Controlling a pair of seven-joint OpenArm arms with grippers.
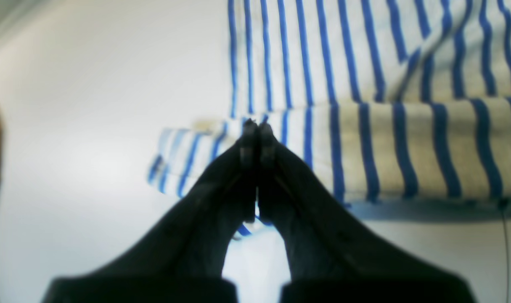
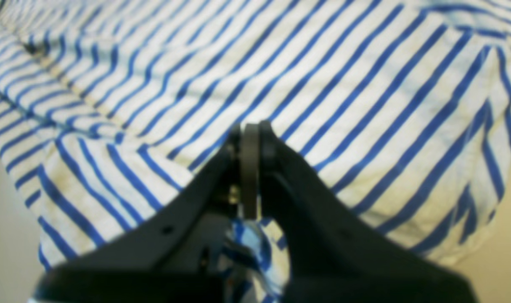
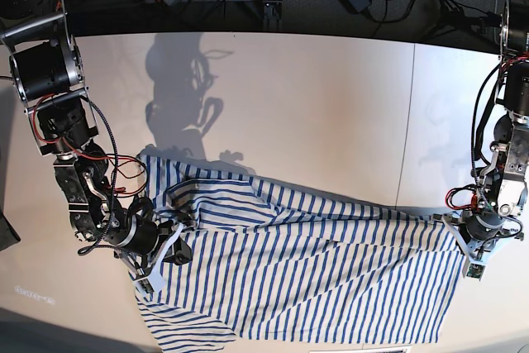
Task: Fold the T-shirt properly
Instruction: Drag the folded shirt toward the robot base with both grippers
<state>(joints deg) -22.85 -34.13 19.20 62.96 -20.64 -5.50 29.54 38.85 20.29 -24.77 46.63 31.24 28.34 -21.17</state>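
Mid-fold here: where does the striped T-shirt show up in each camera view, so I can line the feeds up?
Left wrist: the soft white T-shirt with narrow blue stripes fills the upper right; its edge runs to the shut left end effector.
Right wrist: it fills nearly the whole picture, bunched between the shut right end effector.
Base: it lies spread across the lower middle, between both arms.
Shared landmark: the blue stripes.
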